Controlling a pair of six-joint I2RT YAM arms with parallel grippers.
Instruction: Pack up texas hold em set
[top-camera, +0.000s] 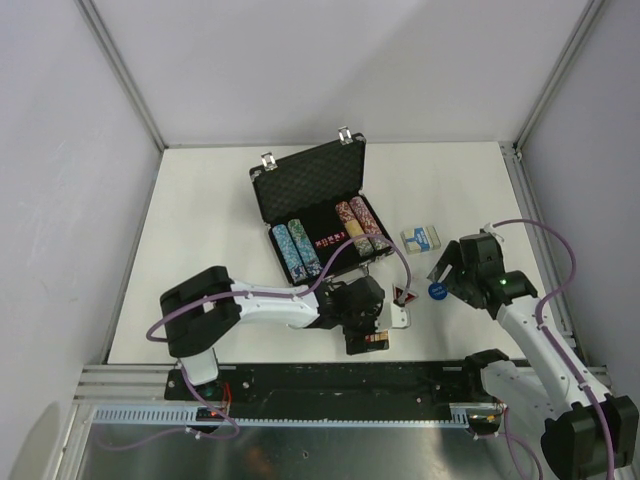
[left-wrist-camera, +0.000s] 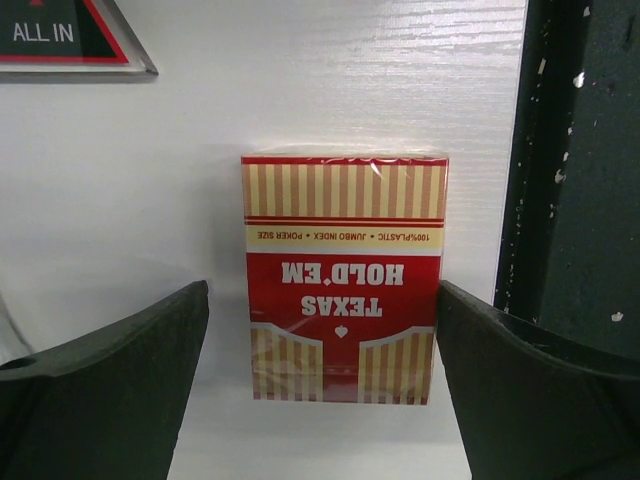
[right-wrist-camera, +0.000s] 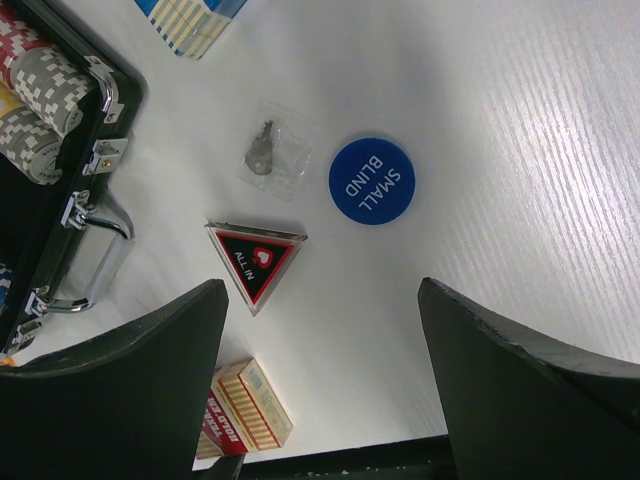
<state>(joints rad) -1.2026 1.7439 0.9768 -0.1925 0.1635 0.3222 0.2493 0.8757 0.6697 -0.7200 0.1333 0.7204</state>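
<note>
Black-fingered left gripper (left-wrist-camera: 322, 290) stood spread wide around red card deck (left-wrist-camera: 343, 275), not pinching it, just near-side of briefcase (top-camera: 310, 190) | right gripper (right-wrist-camera: 322, 290) spread, empty, above blue button (right-wrist-camera: 371, 180) and red triangle (right-wrist-camera: 255, 258) right of briefcase | briefcase lay open, chips (top-camera: 296, 250) inside, on white table (top-camera: 210, 220) | pale walls (top-camera: 330, 60) around.

White table (top-camera: 200, 220) bears open briefcase (top-camera: 310, 185), red deck (left-wrist-camera: 343, 280), blue deck (top-camera: 421, 237), button (right-wrist-camera: 372, 180), triangle (right-wrist-camera: 256, 258).

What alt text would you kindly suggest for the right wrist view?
Below the open right pincer, a white table bears a blue SMALL BLIND button, a red-edged ALL IN triangle and a bagged key. A black case of chips sits at the left edge, a red card box at the bottom.
</note>
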